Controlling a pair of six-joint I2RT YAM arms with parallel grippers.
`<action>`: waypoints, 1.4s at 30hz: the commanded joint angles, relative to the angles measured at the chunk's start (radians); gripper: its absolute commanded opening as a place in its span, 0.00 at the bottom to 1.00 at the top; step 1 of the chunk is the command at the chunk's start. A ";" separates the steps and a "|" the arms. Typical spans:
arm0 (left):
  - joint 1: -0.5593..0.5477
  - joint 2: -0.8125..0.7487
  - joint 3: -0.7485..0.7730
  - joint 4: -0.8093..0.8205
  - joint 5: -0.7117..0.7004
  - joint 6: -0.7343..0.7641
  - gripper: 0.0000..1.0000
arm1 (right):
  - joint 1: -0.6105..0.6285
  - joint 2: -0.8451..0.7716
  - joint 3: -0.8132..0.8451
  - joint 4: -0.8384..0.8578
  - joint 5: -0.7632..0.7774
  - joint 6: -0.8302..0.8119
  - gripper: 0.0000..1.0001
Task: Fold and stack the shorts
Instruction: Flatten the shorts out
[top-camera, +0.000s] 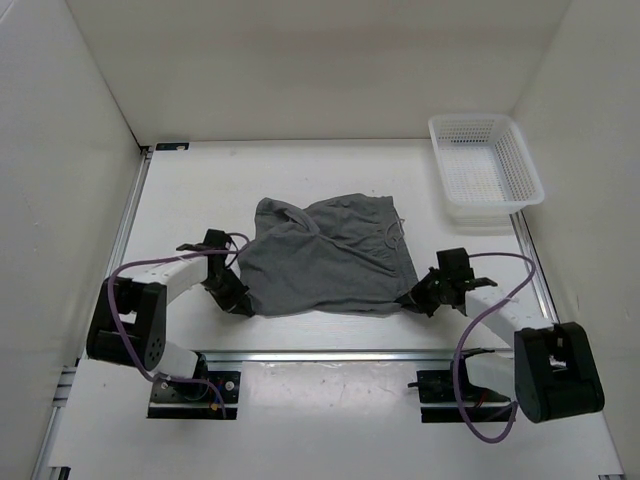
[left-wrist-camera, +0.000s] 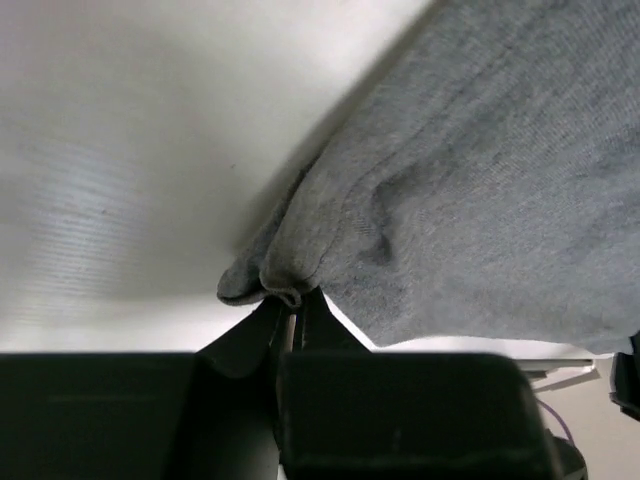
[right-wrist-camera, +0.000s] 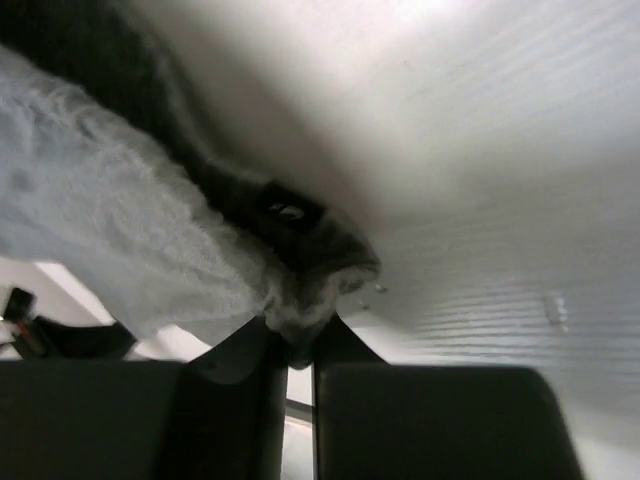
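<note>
Left gripper (top-camera: 241, 301): positioned toward the near left of the desk (top-camera: 200, 190). In the left wrist view, the fingers (left-wrist-camera: 262, 330) are closed tight on a folded hem at the near left corner of the shorts (top-camera: 330, 255).

Right gripper (top-camera: 411, 298): positioned toward the near right of the desk. In the right wrist view, the fingers are pinched together on a bunched bit of cloth at the near right corner of the shorts.

Shorts: grey, spread between both grippers across the middle of the desk. The near edge is pulled roughly straight, while the far part is rumpled.

White mesh basket (top-camera: 524, 176): sits at the far right corner, apart from the shorts.
</note>
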 joint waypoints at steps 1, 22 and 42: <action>-0.004 -0.013 0.059 0.044 -0.011 0.034 0.10 | -0.010 0.038 0.124 -0.046 0.069 -0.101 0.03; 0.120 -0.217 1.285 -0.401 -0.141 0.166 0.10 | -0.037 -0.020 1.209 -0.625 0.138 -0.674 0.00; 0.088 -0.375 1.749 -0.488 -0.394 0.223 0.10 | 0.035 -0.238 1.650 -0.923 0.081 -0.786 0.00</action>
